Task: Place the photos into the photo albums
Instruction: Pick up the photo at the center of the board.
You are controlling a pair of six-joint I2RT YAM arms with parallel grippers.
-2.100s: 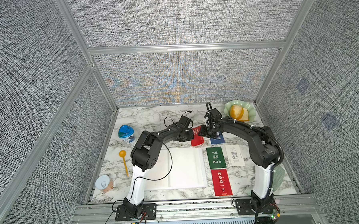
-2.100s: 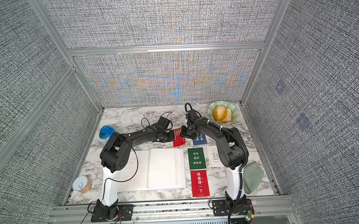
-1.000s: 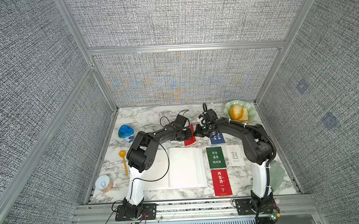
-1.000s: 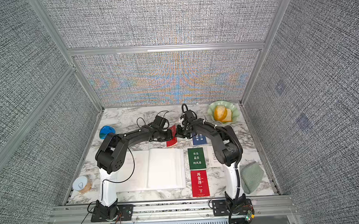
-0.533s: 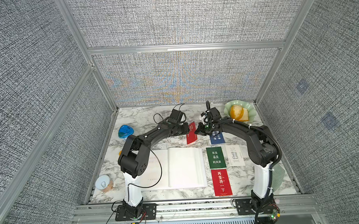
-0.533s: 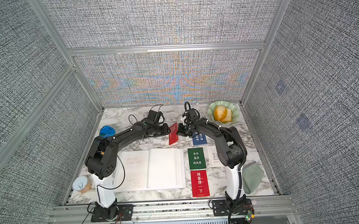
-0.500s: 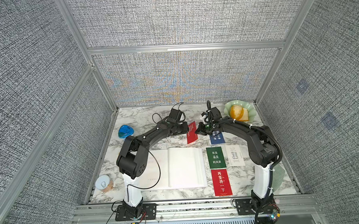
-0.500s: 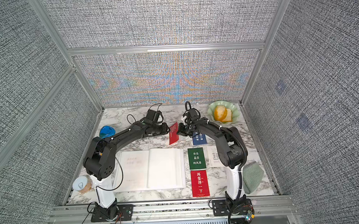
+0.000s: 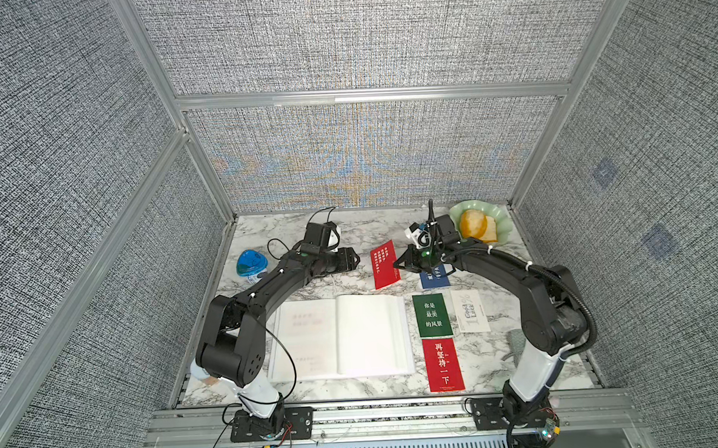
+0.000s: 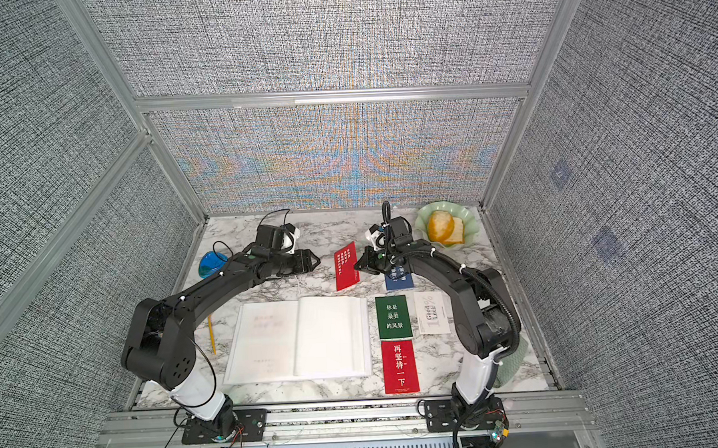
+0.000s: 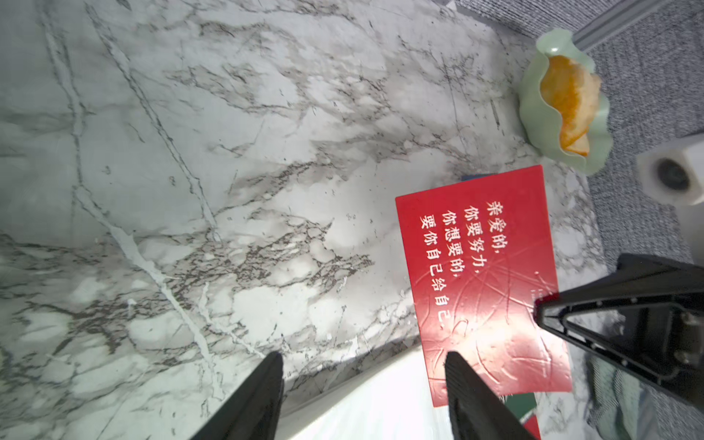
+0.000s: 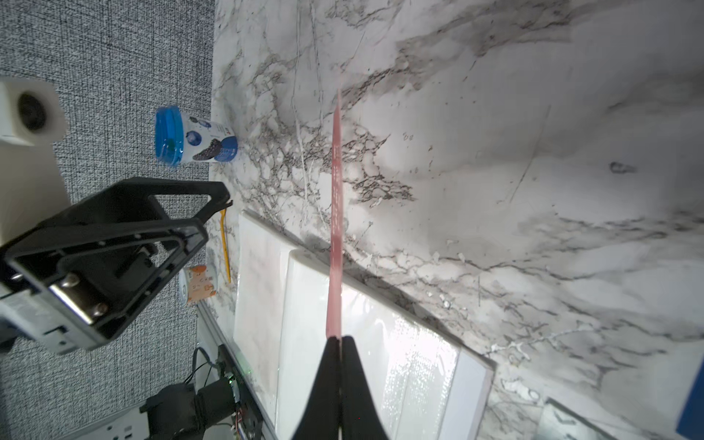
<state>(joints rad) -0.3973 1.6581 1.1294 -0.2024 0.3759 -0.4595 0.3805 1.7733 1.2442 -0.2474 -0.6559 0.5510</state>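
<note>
A red photo [image 9: 384,264] [image 11: 480,282] hangs upright above the marble, behind the open white photo album [image 9: 341,338] [image 10: 300,340]. My right gripper [image 9: 396,264] [image 12: 338,339] is shut on its right edge; the right wrist view shows the card edge-on [image 12: 336,228]. My left gripper [image 9: 357,261] [image 11: 360,356] stands open just left of the card, not touching it. A green photo [image 9: 432,315], a second red photo [image 9: 443,365] and a white "Good Luck" photo [image 9: 470,311] lie flat right of the album. A blue photo [image 9: 434,278] lies partly under the right arm.
A pale green bowl [image 9: 501,227] with orange food sits at the back right. A blue-lidded cup [image 9: 251,263] stands at the back left. A yellow spoon [image 10: 211,335] lies left of the album. A green cloth [image 10: 515,364] lies behind the right arm's base.
My left gripper has opened, let go of the red photo and drawn back to the left. The right gripper has closed on the photo and now holds it.
</note>
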